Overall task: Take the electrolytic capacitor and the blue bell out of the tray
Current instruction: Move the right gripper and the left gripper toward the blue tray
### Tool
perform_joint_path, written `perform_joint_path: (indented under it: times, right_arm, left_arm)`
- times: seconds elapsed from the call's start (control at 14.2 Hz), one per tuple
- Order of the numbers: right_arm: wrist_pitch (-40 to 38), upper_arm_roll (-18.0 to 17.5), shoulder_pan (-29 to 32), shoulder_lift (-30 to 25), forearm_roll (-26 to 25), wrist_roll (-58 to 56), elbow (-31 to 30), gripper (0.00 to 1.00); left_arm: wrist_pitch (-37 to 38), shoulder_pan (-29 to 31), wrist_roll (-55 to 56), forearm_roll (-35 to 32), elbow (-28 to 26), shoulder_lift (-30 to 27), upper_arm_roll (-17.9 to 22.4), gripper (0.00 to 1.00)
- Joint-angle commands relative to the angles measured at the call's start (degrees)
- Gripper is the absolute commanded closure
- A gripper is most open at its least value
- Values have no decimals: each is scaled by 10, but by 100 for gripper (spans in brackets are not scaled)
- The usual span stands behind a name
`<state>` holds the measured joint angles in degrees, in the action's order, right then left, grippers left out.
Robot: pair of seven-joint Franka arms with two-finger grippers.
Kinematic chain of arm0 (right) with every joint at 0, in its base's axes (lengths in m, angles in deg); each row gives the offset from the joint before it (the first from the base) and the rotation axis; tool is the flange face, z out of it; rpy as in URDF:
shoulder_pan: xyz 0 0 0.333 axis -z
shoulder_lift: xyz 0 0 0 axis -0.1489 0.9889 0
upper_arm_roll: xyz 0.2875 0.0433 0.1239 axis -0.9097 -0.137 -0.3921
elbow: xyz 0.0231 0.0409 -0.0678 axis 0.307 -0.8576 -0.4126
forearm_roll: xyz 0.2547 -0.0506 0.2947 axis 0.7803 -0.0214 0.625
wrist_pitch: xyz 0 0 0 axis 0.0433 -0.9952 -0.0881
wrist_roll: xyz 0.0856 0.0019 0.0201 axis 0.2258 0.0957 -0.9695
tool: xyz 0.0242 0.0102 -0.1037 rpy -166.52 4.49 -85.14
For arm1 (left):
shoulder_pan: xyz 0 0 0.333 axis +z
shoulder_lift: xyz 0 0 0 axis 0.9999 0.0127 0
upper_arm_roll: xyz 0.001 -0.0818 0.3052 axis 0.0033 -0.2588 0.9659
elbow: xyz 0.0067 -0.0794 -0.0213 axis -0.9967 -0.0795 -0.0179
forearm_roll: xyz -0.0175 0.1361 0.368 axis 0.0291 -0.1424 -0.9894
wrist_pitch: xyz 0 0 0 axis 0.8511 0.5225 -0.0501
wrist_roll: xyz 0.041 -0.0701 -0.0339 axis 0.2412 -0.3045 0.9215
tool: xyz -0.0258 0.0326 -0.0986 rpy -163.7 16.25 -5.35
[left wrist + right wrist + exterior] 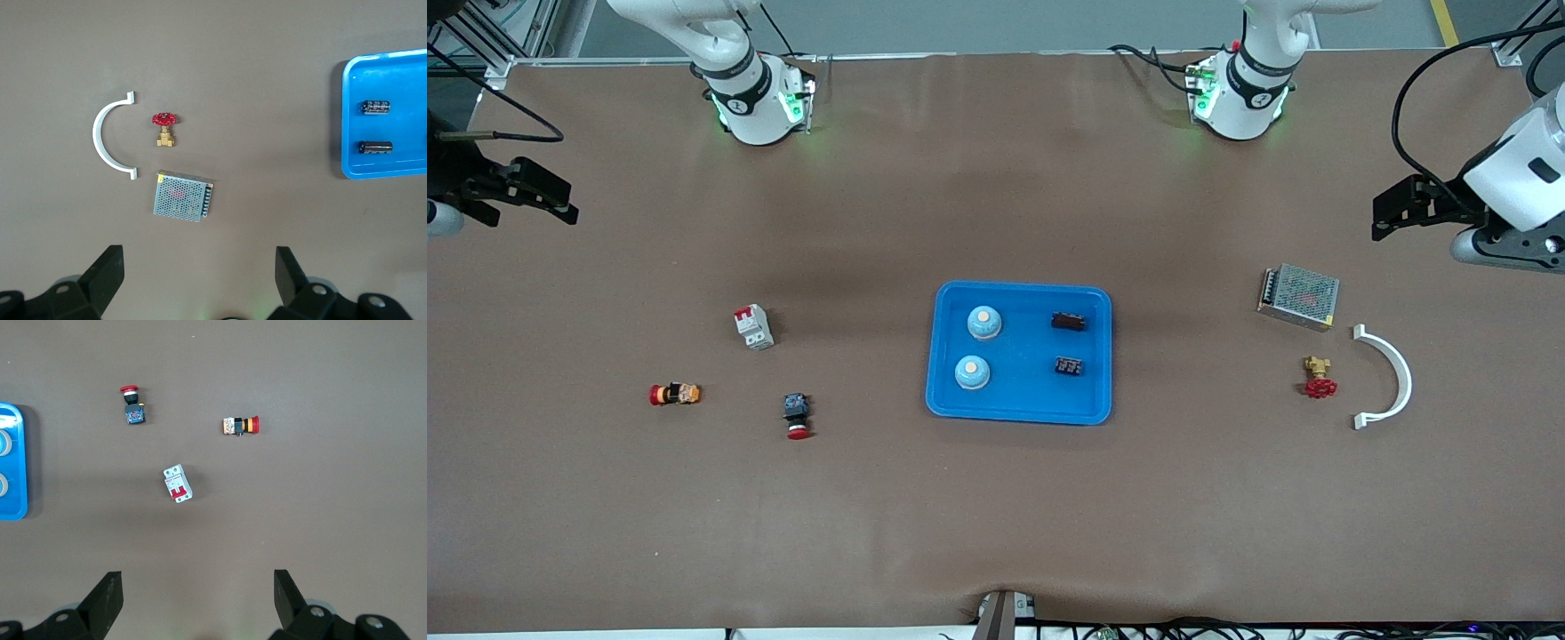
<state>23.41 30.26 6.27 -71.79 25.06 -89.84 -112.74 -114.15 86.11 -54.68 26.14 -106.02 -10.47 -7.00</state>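
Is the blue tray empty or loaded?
Loaded: the blue tray holds two bells and two capacitors.

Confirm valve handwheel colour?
Red handwheel on a brass valve; clearest in the left wrist view.

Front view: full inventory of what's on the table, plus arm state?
tray: 1, blue, table centre
bells: 2, pale blue, in tray, toward the right arm's end
capacitors: 2, black, in tray, toward the left arm's end
circuit breaker: 1, white and red, right arm's end
emergency-stop buttons: 2, red-capped, near breaker
power supply: 1, silver mesh, left arm's end
valve: 1, brass, red handwheel, beside power supply
curved bracket: 1, white, beside valve
left gripper: open, empty, waiting
right gripper: open, empty, waiting
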Motion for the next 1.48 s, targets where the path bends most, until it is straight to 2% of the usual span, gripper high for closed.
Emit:
perform_joint_path:
  times: [0.0, 0.28, 0.49, 0.77, 0.92, 1.41]
  right_arm:
    - [-9, 1, 2, 7, 0, 0, 17, 0]
    - [-6, 2, 4, 7, 4, 2, 20, 0]
    - [-5, 3, 1, 12, 31, 5, 23, 0]
    - [10, -3, -34, 13, 21, 22, 22, 0]
    - [27, -3, -55, 20, 22, 24, 22, 0]
    - [102, -4, -156, 84, 33, 176, 24, 0]
  left_arm:
    - [3, -2, -10, -21, 1, -1, -1, 0]
    - [3, -5, -10, -28, 3, -1, -5, 0]
    - [3, -4, -9, -28, 3, -1, -6, 0]
    - [0, 28, 0, 31, 5, -2, 3, 0]
    - [0, 27, 1, 27, 3, 0, 1, 0]
    - [-5, 10, 223, 51, -6, 22, -10, 0]
